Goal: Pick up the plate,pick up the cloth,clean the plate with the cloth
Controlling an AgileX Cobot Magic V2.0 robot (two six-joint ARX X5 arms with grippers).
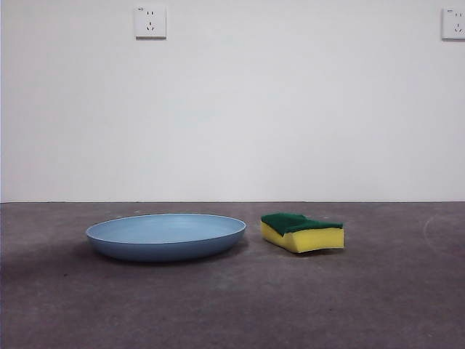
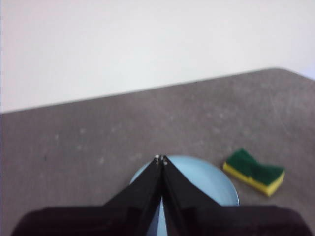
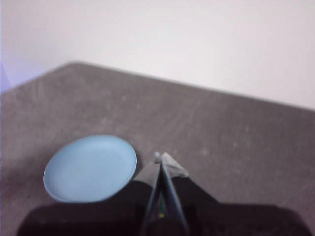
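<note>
Both grippers' jaws pressed together: left gripper [image 2: 161, 159] aloft short of plate [image 1: 166, 235], right gripper [image 3: 160, 157] aloft beside it | sponge [image 1: 303, 231] green-side up, near plate, apart | table [image 1: 232, 305]

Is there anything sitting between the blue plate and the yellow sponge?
Nothing. The front view shows only bare grey table between the plate and the sponge; they lie apart.
</note>
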